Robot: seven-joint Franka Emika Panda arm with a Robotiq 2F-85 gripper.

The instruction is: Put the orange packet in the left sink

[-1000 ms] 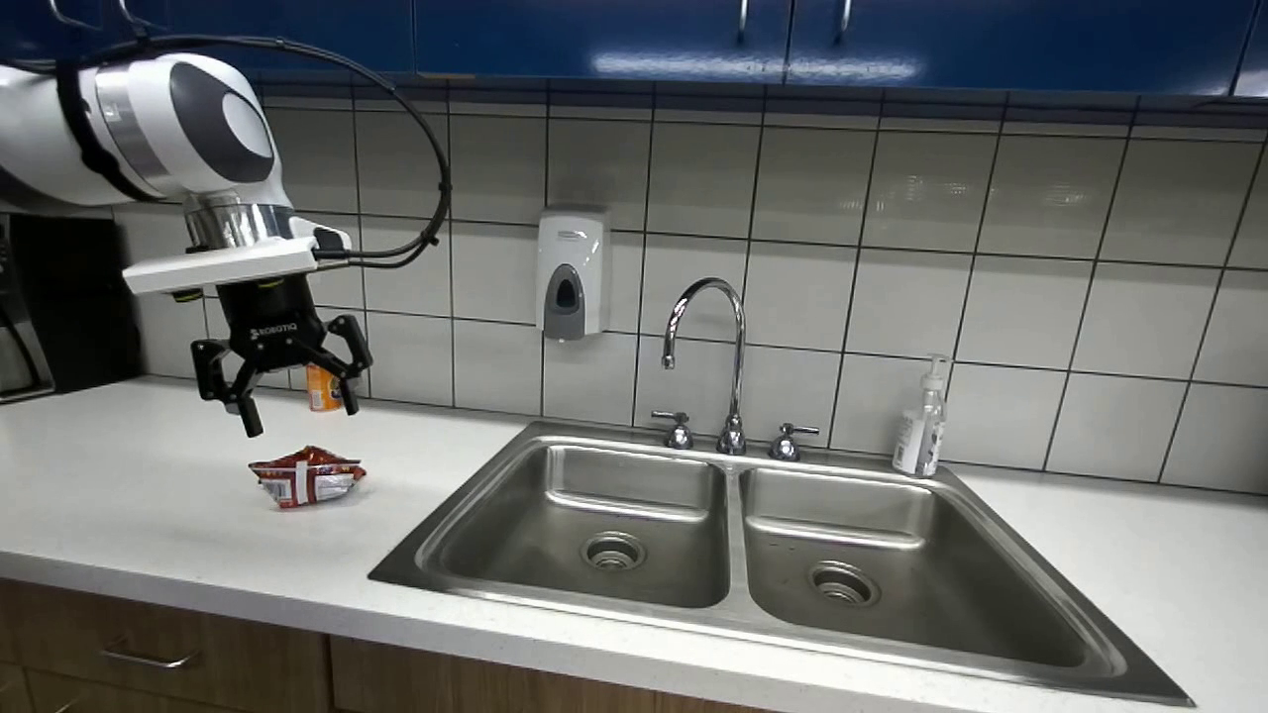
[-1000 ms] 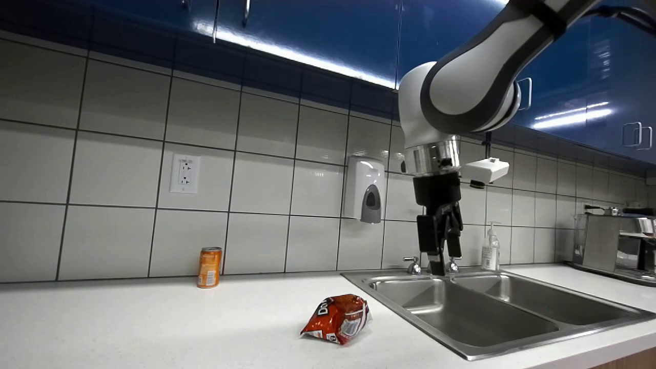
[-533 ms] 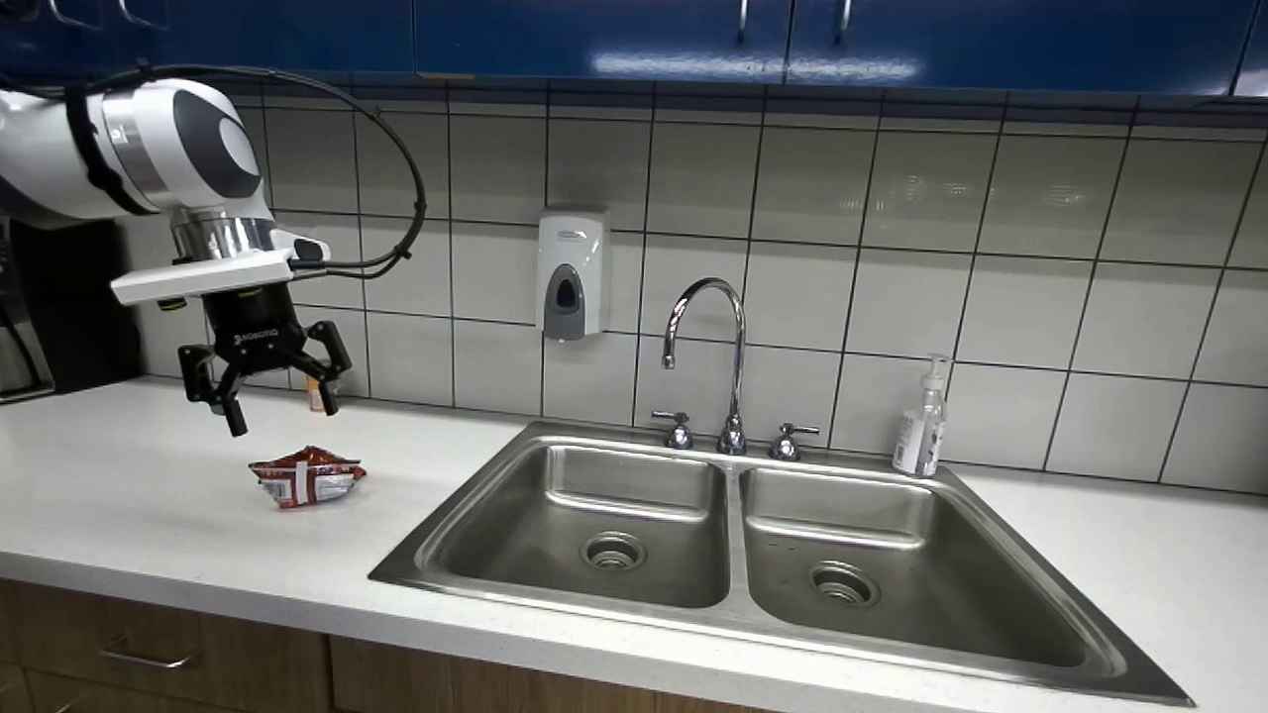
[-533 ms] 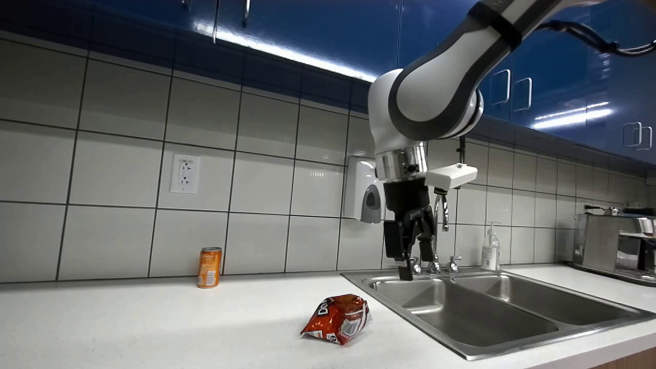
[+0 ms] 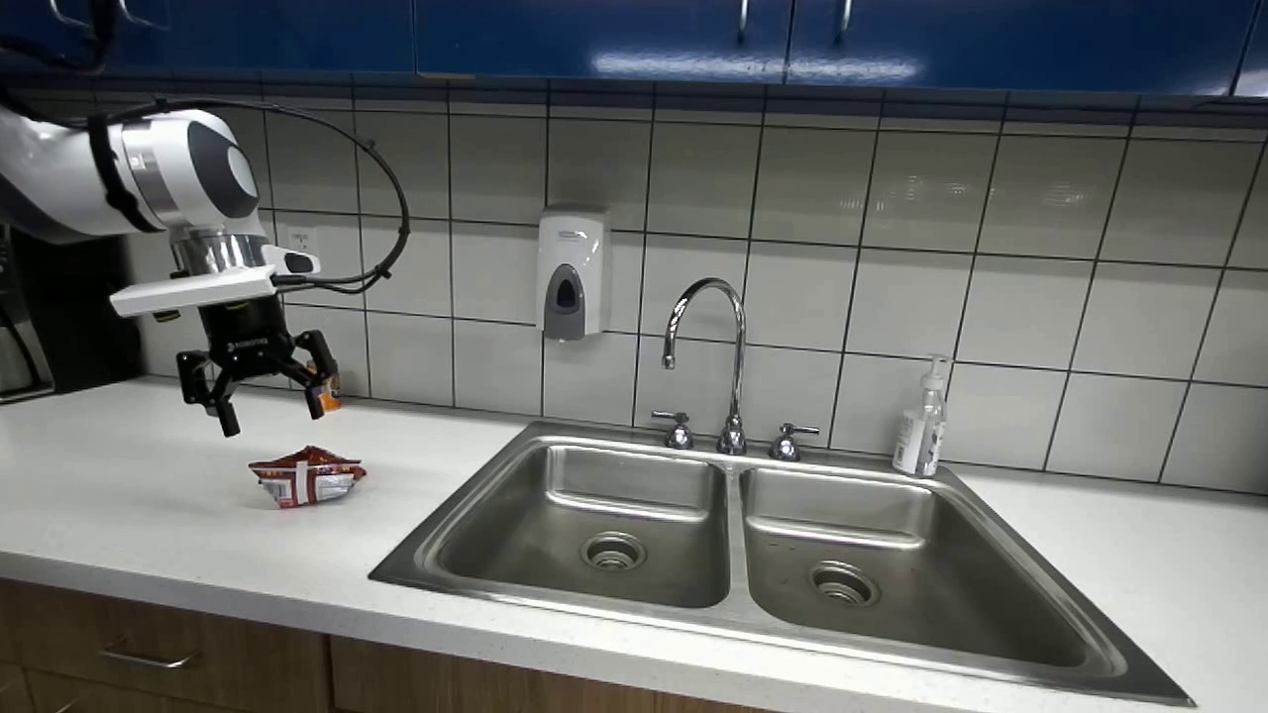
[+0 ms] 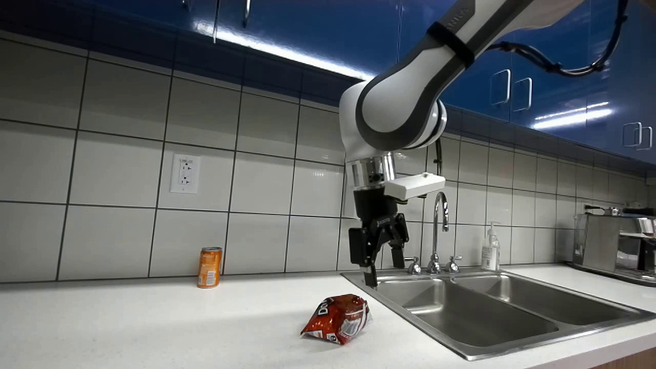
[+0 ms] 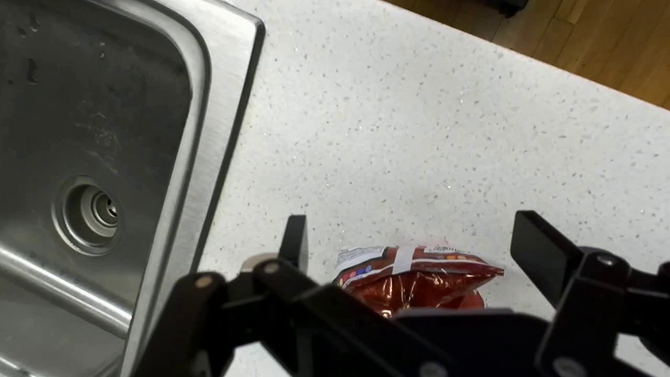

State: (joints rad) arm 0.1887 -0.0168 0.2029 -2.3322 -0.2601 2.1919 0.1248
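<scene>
You've moved spread, empty fingers [image 6: 370, 278] leftward in an exterior view, nearer the orange packet [image 6: 338, 319], lower centre; likely pre-grasp.

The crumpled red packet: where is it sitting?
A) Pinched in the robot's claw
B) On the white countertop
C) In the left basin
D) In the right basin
B: the packet lies on the white countertop, outside the left basin, with the open gripper above, not touching it.
</scene>
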